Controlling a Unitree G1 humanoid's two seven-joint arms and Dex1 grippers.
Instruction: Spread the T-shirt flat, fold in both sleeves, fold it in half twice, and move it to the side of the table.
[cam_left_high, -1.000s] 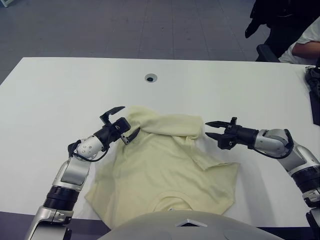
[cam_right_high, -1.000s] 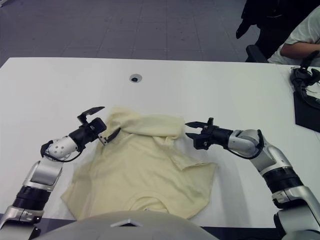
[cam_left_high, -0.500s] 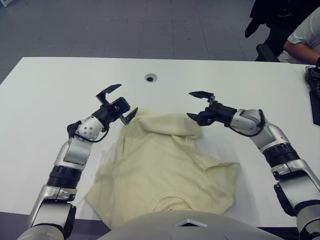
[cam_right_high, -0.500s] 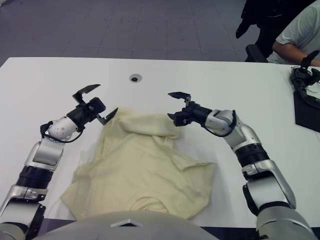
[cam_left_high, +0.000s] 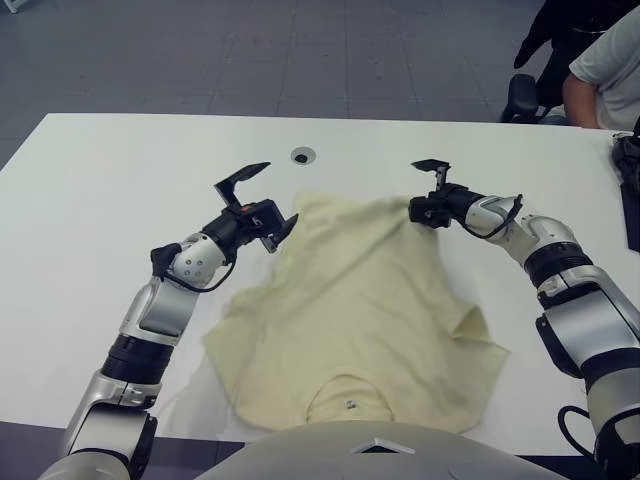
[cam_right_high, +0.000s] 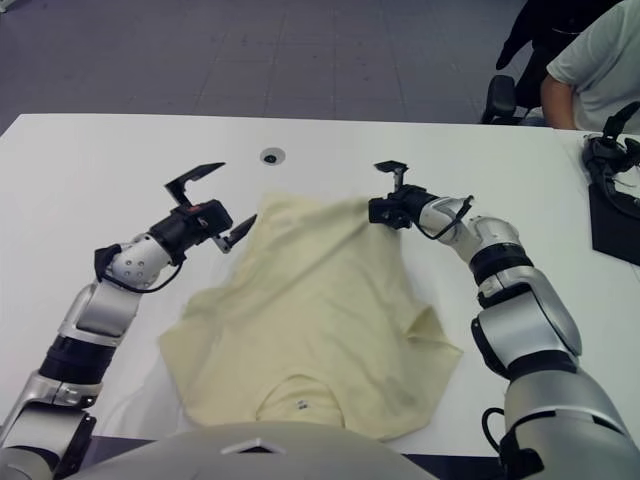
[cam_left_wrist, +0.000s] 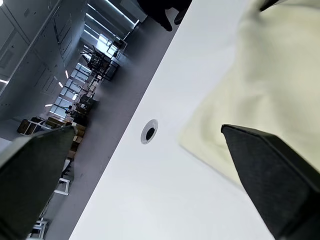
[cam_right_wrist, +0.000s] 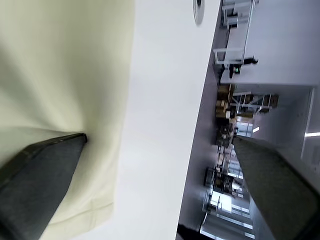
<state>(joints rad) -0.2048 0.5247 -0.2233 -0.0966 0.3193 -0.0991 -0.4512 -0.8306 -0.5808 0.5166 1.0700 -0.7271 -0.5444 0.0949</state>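
Yellow T-shirt lies spread on my white table, with its neck nearest me. My left gripper is wide open, just beside the far left corner of the cloth. My right gripper is open too, and it touches the cloth at the far right corner. A small round hole sits in the table just past the shirt.

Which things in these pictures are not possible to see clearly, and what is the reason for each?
- Dark items at the table right edge: head views, cut off by the picture edge.
- T-shirt: where its left sleeve lies, head views, lost among the folds.
- Small dark mark inside the collar: head views, too small to identify.
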